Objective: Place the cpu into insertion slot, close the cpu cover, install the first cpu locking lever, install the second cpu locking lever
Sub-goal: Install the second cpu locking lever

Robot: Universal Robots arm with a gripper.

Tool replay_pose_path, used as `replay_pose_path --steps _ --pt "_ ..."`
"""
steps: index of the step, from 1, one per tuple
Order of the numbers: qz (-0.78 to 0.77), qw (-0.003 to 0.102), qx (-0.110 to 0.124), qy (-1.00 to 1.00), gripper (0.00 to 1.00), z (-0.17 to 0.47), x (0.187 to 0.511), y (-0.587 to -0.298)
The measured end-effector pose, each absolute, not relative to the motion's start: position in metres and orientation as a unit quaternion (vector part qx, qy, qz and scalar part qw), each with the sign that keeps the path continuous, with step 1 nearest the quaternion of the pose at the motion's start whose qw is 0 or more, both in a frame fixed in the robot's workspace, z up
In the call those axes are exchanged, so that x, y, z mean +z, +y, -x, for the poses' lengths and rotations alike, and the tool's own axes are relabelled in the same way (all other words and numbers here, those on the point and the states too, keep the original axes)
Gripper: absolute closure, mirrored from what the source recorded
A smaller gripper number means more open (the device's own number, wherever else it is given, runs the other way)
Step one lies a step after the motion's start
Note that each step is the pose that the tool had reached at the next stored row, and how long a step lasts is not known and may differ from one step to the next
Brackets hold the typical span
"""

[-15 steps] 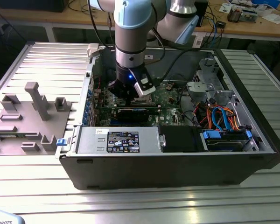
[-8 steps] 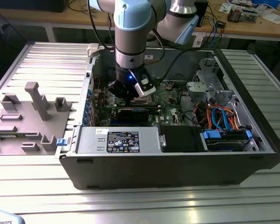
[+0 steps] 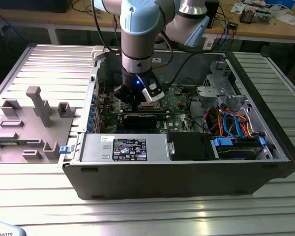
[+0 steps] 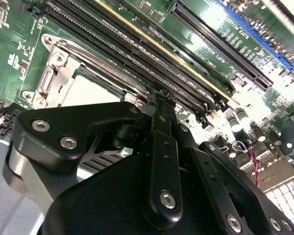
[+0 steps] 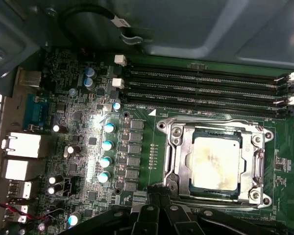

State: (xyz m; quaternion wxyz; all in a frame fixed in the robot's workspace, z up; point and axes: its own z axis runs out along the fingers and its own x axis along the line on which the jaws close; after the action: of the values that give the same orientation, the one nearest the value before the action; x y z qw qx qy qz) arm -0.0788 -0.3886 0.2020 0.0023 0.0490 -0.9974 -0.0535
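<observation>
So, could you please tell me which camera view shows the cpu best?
The first wrist view: the cpu lies face-on, framed by the cpu cover. The second wrist view catches its corner behind the gripper; in the exterior view the arm hides it.

Open computer case (image 3: 265,167) on slatted metal table (image 3: 137,216); grey fixture blocks (image 3: 34,123) at exterior view's left.

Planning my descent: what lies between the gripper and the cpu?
In the first wrist view, the cpu cover's near frame edge lies between the gripper and the cpu; otherwise nothing.
</observation>
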Motion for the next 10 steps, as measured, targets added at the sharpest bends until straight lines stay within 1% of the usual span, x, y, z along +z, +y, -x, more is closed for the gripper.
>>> replay_pose_path --steps 4,8,10 --pt "-0.049 0.002 -0.05 -0.997 0.89 0.079 0.201 -0.389" --pt "-0.049 0.002 -0.05 -0.998 0.89 0.076 0.212 -0.388" --pt "-0.049 0.007 -0.048 -0.998 0.89 0.064 0.212 -0.383"
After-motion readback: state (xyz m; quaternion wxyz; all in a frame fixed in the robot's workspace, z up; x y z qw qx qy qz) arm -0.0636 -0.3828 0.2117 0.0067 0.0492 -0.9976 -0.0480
